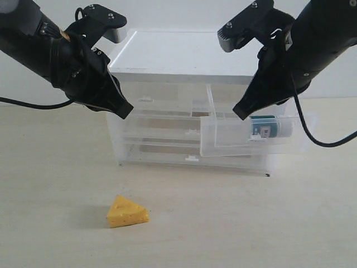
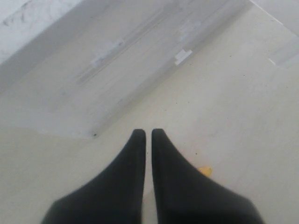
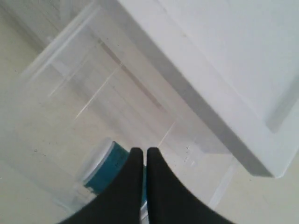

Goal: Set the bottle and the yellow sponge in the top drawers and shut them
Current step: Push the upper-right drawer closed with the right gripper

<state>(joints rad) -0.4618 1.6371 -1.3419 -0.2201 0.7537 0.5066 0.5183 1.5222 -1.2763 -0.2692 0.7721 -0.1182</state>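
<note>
While the bottle (image 1: pixel 266 127) lies sideways, it shows teal and white.

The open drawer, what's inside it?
The bottle lies on its side in the open drawer. The right gripper hides the drawer's back corner, so anything there is unseen.

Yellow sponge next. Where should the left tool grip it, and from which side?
Probably from straight above: the yellow sponge lies flat on the table, triangular face up. Close across the two straight sides near the wide end; the tip tapers.
</note>
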